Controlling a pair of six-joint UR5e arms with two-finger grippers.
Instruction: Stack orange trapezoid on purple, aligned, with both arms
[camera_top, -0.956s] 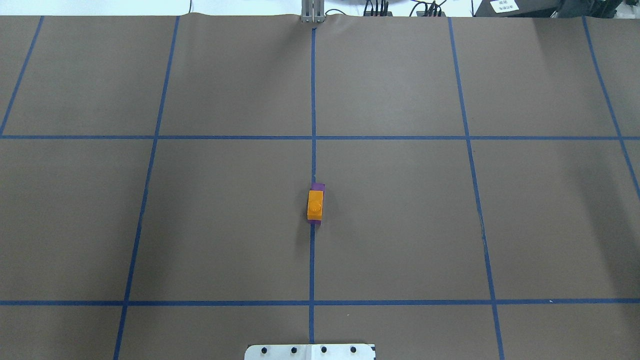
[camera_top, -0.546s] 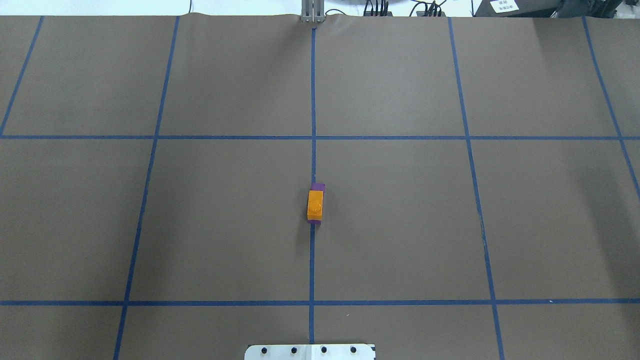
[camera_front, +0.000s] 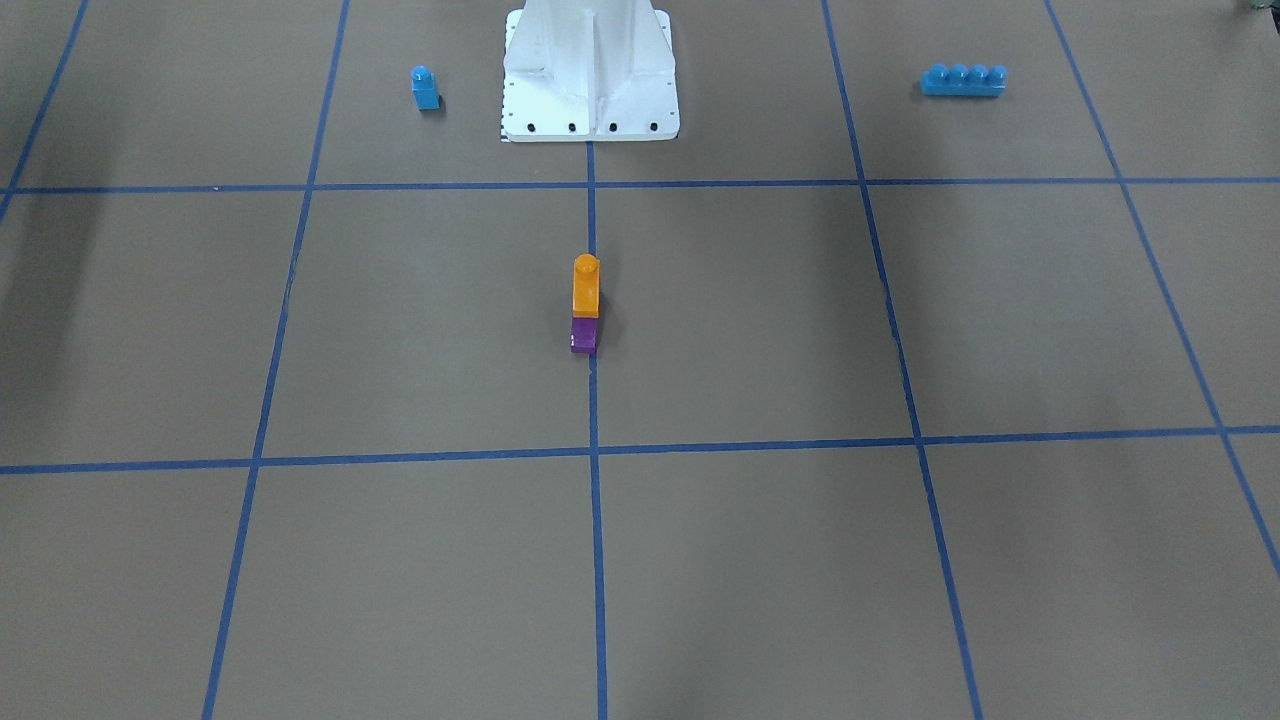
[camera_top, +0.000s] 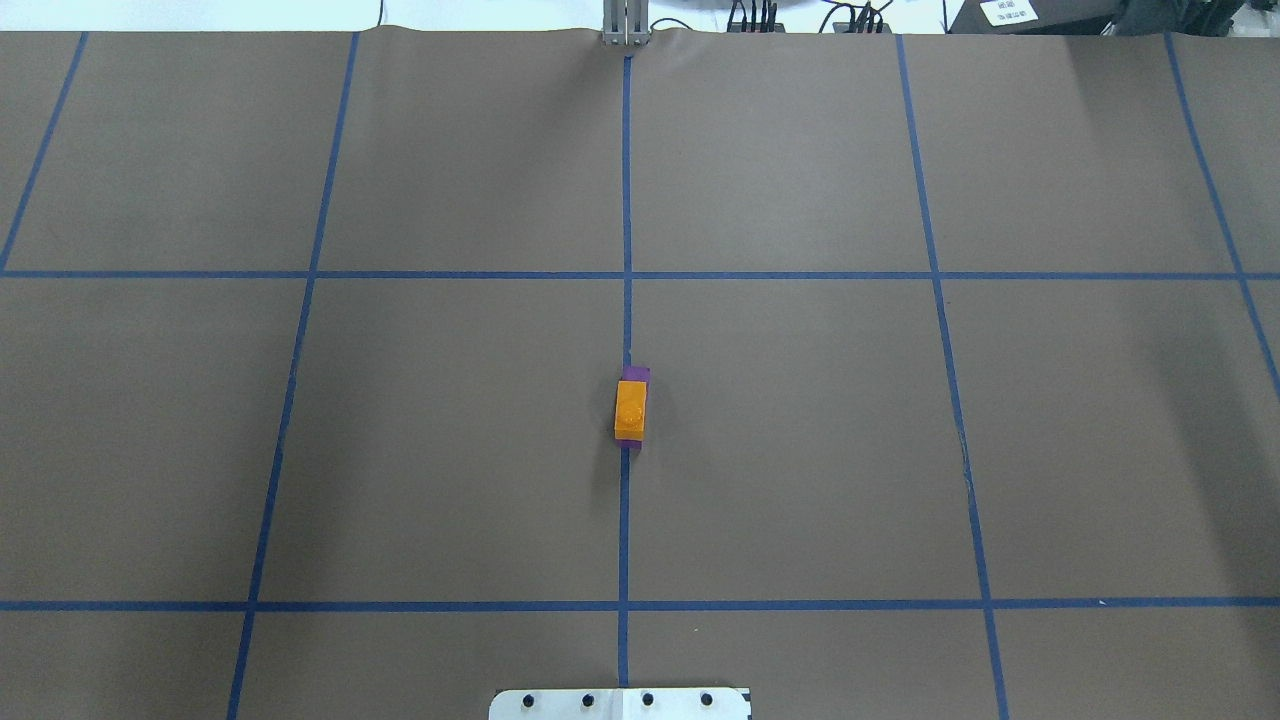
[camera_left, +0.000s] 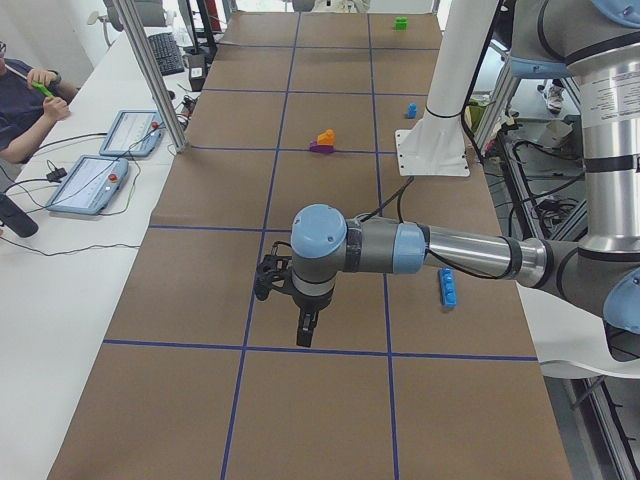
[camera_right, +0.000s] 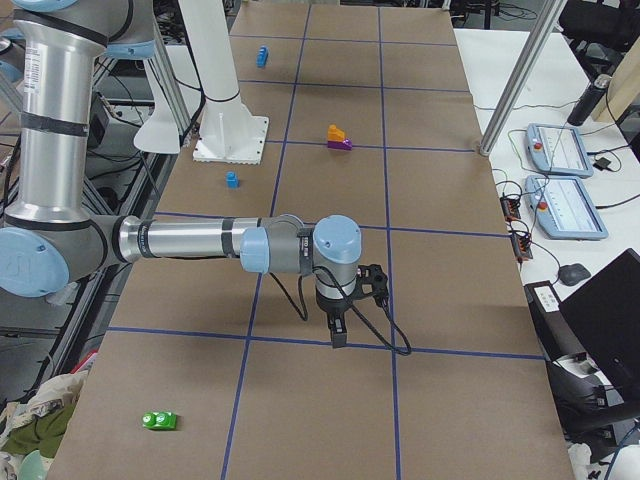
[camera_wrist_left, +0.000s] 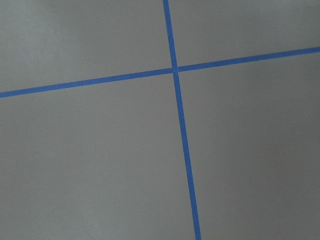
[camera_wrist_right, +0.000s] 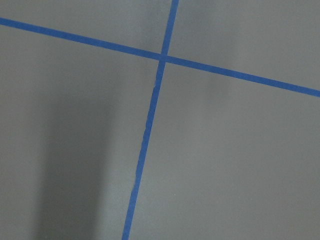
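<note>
The orange trapezoid (camera_top: 630, 410) sits on top of the purple brick (camera_top: 635, 373) on the centre blue line, its stud up. The pair also shows in the front-facing view: orange (camera_front: 585, 288) over purple (camera_front: 583, 335). No gripper touches them. My left gripper (camera_left: 305, 330) hangs over the table far from the stack and shows only in the exterior left view; I cannot tell whether it is open or shut. My right gripper (camera_right: 338, 335) shows only in the exterior right view, also far from the stack; I cannot tell its state. Both wrist views show only brown paper and blue tape.
The white base pedestal (camera_front: 590, 70) stands behind the stack. A small blue single-stud brick (camera_front: 425, 88) and a long blue four-stud brick (camera_front: 963, 80) lie either side of it. A green brick (camera_right: 160, 420) lies near the table's right end.
</note>
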